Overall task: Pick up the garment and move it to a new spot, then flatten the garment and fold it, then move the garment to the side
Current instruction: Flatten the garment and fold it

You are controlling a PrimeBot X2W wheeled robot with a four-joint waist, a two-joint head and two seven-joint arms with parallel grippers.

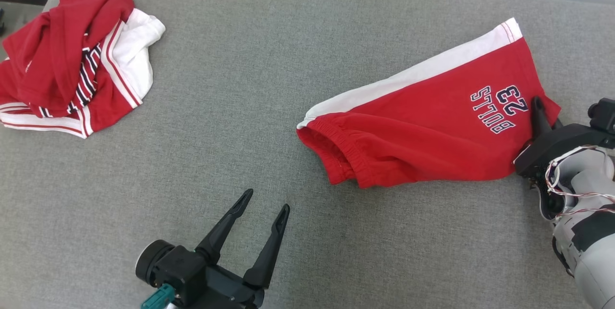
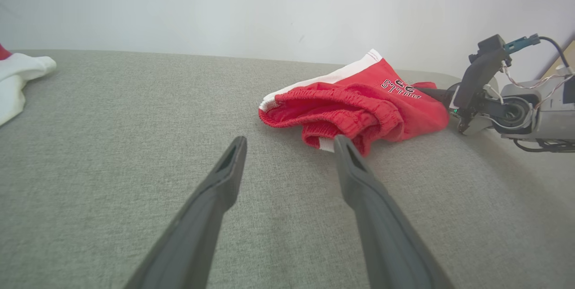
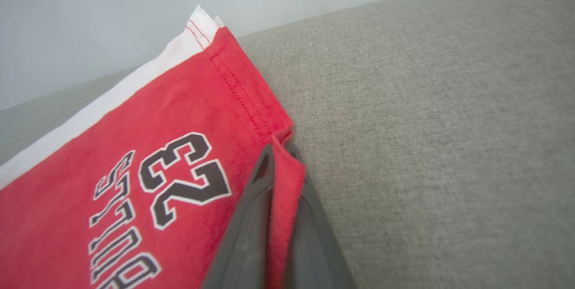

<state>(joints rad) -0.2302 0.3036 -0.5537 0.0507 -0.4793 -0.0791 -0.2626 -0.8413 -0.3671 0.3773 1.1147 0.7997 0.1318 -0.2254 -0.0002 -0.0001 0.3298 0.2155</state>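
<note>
Right wrist view: my right gripper (image 3: 282, 152) is pinched shut on a fold of red cloth at the hem corner of the garment (image 3: 148, 136), red shorts with a white side stripe and the print "BULLS 23". Seen from the head camera, the shorts lie on the grey padded surface (image 1: 250, 83), stretching from that gripper toward the middle, waistband end farthest from it. My left gripper (image 1: 265, 202) has its fingers spread apart, holding nothing, near the waistband but clear of it. A heap of red and white clothes (image 1: 72, 59) sits well apart at the far left.
</note>
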